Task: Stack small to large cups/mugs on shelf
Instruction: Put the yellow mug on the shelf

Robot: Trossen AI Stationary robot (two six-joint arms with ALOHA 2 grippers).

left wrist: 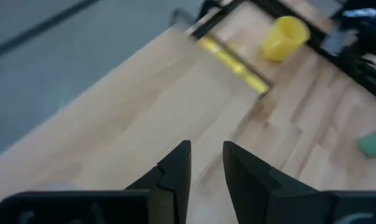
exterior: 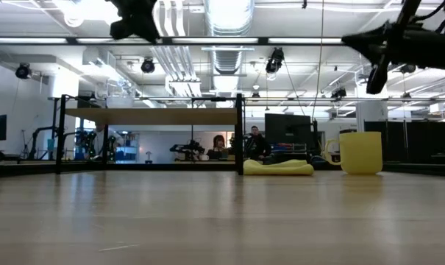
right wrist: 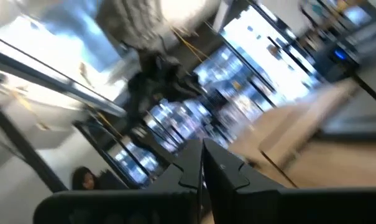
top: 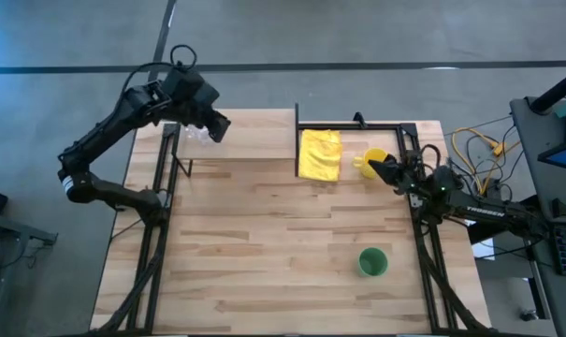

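Observation:
The yellow mug (top: 374, 157) stands upright on the tabletop at the far right, and it also shows in the low view (exterior: 360, 152) and the left wrist view (left wrist: 284, 37). The green cup (top: 372, 262) stands at the near right. A faint clear glass cup (top: 195, 134) seems to stand on the raised shelf (exterior: 152, 116) at the far left. My left gripper (top: 217, 124) hovers above the shelf beside the glass, narrowly open and empty (left wrist: 206, 168). My right gripper (top: 374, 168) (exterior: 354, 40) is shut and empty, raised above and just near of the mug.
A yellow cloth (top: 320, 154) lies folded on the table inside a black frame (top: 357, 124), left of the mug. Black frame bars run along both table sides. People sit in the room beyond the table (exterior: 255, 143). Bare wood spans the table's middle and near part.

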